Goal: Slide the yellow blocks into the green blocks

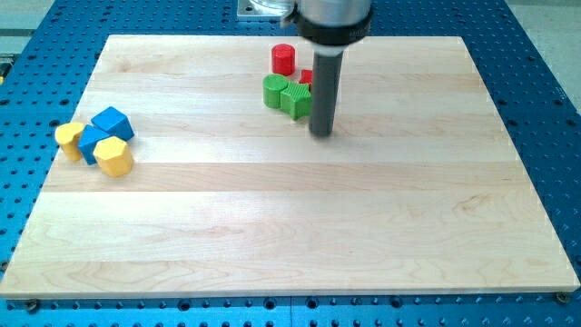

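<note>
Two green blocks sit near the view's top centre: a round green one point(275, 91) and a green one point(296, 99) touching its right side. Two yellow blocks lie at the view's left: a yellow hexagonal block point(114, 156) and a smaller yellow block point(69, 139). My tip point(321, 133) rests on the board just right of and below the green blocks, far to the right of the yellow blocks.
Two blue blocks point(113, 122) point(92, 143) sit between the yellow ones. A red cylinder point(284, 59) stands above the green blocks. Another red block point(307, 77) is partly hidden behind the rod. The wooden board point(290, 236) lies on a blue perforated table.
</note>
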Available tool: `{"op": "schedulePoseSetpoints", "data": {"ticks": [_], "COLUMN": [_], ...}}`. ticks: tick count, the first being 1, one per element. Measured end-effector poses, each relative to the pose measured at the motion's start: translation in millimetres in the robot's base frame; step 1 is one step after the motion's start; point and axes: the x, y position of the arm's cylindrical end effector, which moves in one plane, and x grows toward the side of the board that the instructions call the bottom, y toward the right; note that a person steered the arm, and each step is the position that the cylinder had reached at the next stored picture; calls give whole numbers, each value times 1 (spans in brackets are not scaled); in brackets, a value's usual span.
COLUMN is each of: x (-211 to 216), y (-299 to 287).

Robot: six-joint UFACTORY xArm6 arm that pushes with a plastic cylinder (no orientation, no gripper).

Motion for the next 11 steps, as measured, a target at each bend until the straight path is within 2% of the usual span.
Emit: {"op": "schedulePoseSetpoints", "data": {"ticks": [1, 2, 3, 4, 6, 8, 10, 11], "x": [88, 105, 82, 46, -28, -59, -27, -66], "y": [-95, -225, -330, -338, -299, -166, -310, -261]}}
